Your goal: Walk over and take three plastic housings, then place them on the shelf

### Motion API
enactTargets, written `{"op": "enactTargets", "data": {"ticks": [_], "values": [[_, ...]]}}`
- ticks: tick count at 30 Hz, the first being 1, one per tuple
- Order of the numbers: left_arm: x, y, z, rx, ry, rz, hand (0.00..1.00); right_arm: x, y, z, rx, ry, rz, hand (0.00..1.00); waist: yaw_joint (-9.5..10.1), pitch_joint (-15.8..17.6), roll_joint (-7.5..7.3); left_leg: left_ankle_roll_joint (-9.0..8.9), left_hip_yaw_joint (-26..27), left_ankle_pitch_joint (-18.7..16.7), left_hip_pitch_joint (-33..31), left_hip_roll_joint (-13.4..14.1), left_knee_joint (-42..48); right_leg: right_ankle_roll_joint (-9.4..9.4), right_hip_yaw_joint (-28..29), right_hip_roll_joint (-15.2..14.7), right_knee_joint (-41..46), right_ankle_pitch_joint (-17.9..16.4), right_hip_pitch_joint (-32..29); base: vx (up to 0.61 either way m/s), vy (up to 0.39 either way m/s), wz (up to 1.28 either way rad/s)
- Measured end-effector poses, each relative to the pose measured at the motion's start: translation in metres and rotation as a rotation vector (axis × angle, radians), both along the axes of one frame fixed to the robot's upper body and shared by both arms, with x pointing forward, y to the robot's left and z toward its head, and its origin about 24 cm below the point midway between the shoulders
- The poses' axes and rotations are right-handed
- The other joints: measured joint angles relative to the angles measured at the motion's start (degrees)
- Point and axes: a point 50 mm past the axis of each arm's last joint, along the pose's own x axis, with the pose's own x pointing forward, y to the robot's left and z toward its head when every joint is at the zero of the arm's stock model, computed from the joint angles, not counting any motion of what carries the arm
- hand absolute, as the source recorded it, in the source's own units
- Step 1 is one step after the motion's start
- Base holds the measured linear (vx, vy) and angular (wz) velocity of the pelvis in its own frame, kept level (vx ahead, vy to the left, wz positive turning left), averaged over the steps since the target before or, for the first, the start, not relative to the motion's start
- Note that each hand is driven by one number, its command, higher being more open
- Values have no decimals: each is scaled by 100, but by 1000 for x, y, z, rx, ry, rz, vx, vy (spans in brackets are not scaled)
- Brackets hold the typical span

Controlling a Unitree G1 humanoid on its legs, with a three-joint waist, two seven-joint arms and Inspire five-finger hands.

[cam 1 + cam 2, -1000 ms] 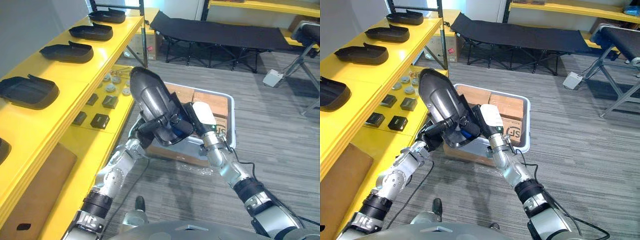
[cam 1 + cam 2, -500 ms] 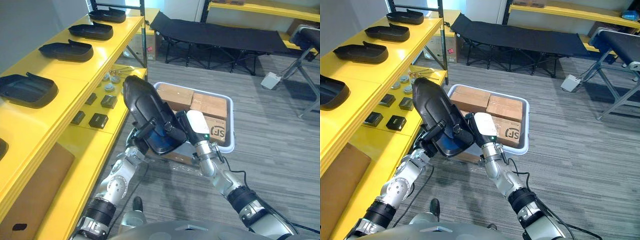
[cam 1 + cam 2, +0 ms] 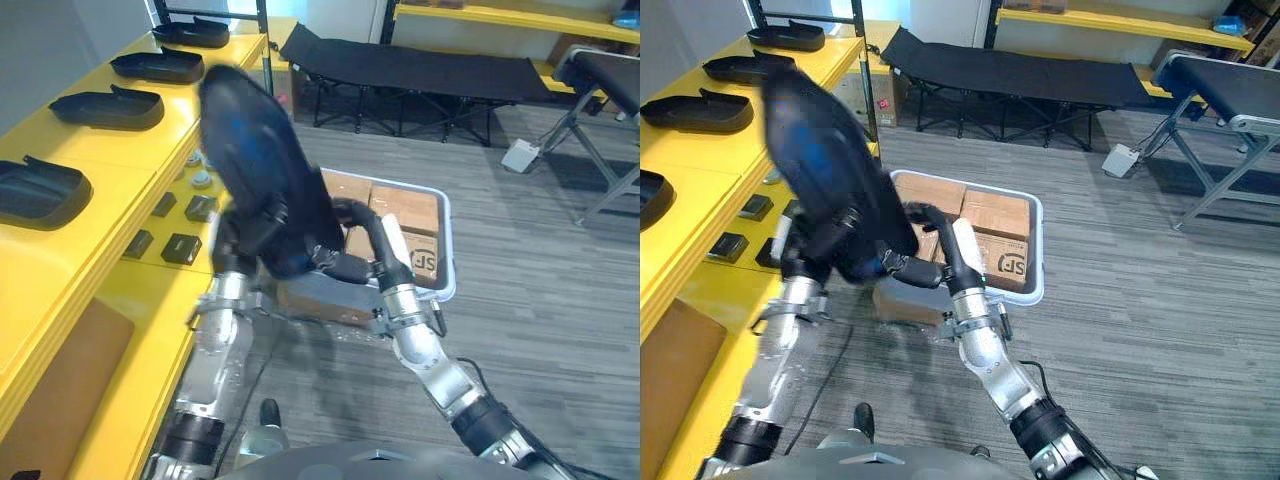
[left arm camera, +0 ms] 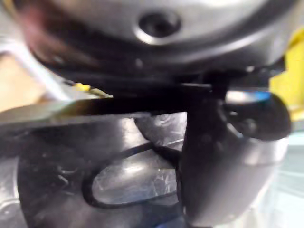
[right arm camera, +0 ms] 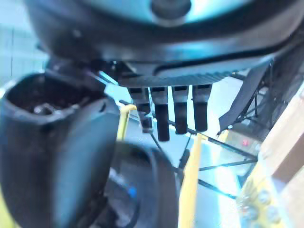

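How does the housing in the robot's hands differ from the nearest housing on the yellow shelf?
Pose: the held housing stands steeply on end; the shelf housing lies flat. Support: the left hand grips the held housing in the air, the right hand at its lower end; the shelf housing rests on the yellow shelf. Face: both housings show their hollow. Both are dark, long shells.
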Motion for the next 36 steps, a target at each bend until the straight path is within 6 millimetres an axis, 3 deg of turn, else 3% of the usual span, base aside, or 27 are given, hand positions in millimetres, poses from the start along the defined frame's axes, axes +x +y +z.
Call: {"op": "enactTargets", "data": {"ticks": [1,3,5,9,12,14,17,23,26,31,36], "values": [[-5,8,11,23,-66,46,0,0,-6,5,35,-5,8,100,-17,0,0,-2,3,-2,1,0,0,0,2,-1,1,-1,0,0,0,0],[-25,32,45,139,-283,241,0,-2,-37,23,137,-33,31,100,-41,-2,1,-37,45,-35,48,-4,-3,-27,27,-22,34,-42,4,-16,14,-7],[-39,42,58,198,-384,346,0,-4,-59,32,158,-56,26,100,-35,-14,9,-66,101,-100,125,-5,-8,-31,98,-50,93,-97,6,-24,20,-14],[-55,43,52,324,-382,456,0,-27,-97,29,166,11,-33,100,-187,-192,60,-62,215,-162,179,-33,-28,6,175,-104,112,-124,-15,-13,21,-13],[-63,41,35,362,-280,440,0,-49,-109,2,245,163,-94,100,-356,-256,110,-66,314,-181,190,-29,-28,9,270,-108,109,-122,-72,10,13,-14],[-67,38,24,340,-211,422,0,-63,-109,-17,293,265,-149,100,-456,-259,142,-75,362,-191,190,-20,-27,11,307,-106,108,-120,-104,17,1,-18],[-72,27,0,171,-71,336,0,-90,-101,-54,388,475,-240,100,-595,-258,152,-102,558,-231,232,48,-24,11,487,-51,89,-117,-184,34,-15,-30],[-72,27,-20,33,14,324,0,-94,-101,-96,421,648,-355,100,-584,-247,169,-124,759,-252,329,111,-5,32,650,12,59,-49,-206,42,-19,-19],[-74,33,-23,25,25,377,0,-91,-102,-94,427,616,-365,100,-587,-221,202,-134,798,-270,397,108,-3,46,668,22,-22,-29,-119,40,-9,-7],[-74,49,-19,29,24,484,0,-57,-96,-69,439,447,-330,100,-527,-181,253,-139,592,-279,340,88,-6,32,438,24,-113,-47,12,9,-7,22],[-87,68,-25,6,78,635,0,-33,-79,-59,435,401,-244,100,-136,-145,234,-94,-57,-221,62,3,-2,69,-191,21,-110,-138,175,38,-9,67]]}}
